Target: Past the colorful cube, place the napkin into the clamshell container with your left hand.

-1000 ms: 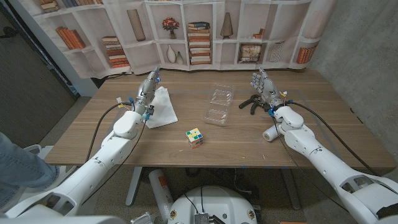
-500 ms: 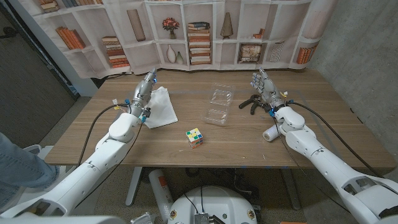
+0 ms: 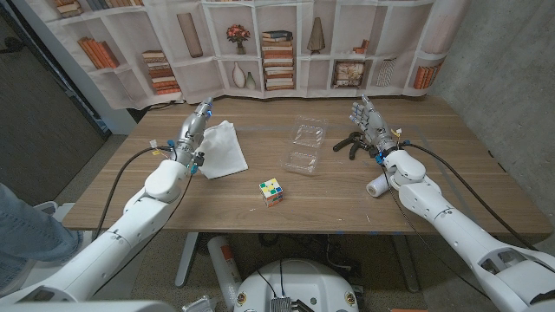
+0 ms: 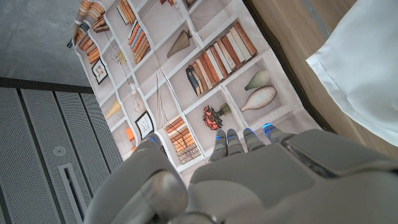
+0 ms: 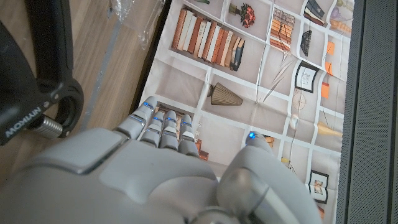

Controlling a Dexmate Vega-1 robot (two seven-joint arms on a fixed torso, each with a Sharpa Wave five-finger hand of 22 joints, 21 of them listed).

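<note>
One napkin (image 3: 222,149), white, flat, lies on the table (image 3: 329,195) at about 10 o'clock from the one colorful cube (image 3: 271,191). One clear clamshell container (image 3: 304,147), open, sits at about 1 o'clock from the cube. Left hand (image 3: 192,132) stands at the napkin's left edge, fingers (image 4: 239,144) together and extended, holding nothing. Right hand (image 3: 367,116) upright near one black hand grip tool (image 3: 350,144), fingers released, empty. One white roll (image 3: 376,186) at 3 o'clock from the cube.
</note>
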